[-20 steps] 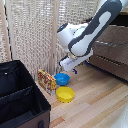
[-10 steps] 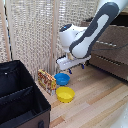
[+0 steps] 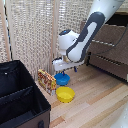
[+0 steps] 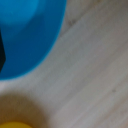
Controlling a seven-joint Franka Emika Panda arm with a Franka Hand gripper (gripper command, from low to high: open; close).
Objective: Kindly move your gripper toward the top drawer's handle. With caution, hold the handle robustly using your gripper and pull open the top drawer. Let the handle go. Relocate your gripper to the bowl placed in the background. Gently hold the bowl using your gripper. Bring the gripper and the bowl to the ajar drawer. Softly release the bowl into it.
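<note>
Exterior view, left to right: a black open box [image 3: 20, 92] fills the lower left; a patterned carton [image 3: 46, 81] stands beside the small round bright blue plastic bowl [image 3: 62, 79], with the yellow bowl [image 3: 65, 94] just below. The white gripper [image 3: 63, 67] hangs over the blue bowl's rim; its fingers are wide open. Bare wooden floor [image 3: 100, 105] lies open to the right, below the brown dresser [image 3: 112, 50].

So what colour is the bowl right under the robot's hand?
Bright blue. The bowl shows best in the exterior view, behind the yellow bowl.
</note>
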